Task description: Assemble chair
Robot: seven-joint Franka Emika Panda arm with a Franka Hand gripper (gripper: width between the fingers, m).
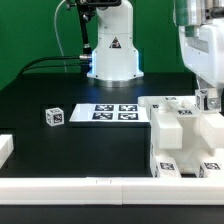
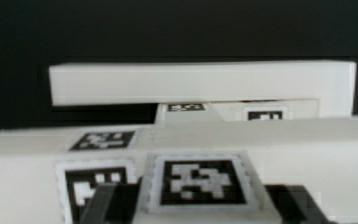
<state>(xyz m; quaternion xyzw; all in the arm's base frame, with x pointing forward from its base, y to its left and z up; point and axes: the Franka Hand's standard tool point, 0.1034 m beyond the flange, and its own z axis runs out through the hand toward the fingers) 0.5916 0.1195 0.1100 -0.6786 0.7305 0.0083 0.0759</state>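
The chair parts [image 1: 180, 135] form a blocky white group with square tags at the exterior view's right. My gripper [image 1: 207, 101] is lowered onto the top of this group. In the wrist view the dark fingers [image 2: 108, 205] flank a white tagged part [image 2: 197, 178], and my gripper [image 2: 202, 208] is shut on it. Beyond it lie a wide white part [image 2: 87, 145] with a tag and a long white bar [image 2: 194, 82]. A small loose tagged block [image 1: 54, 116] sits alone on the black table at the exterior view's left.
The marker board [image 1: 115, 113] lies flat mid-table in front of the robot base [image 1: 112, 60]. A white rail [image 1: 90, 186] runs along the near table edge, and a white piece [image 1: 5, 148] sits at the exterior view's left edge.
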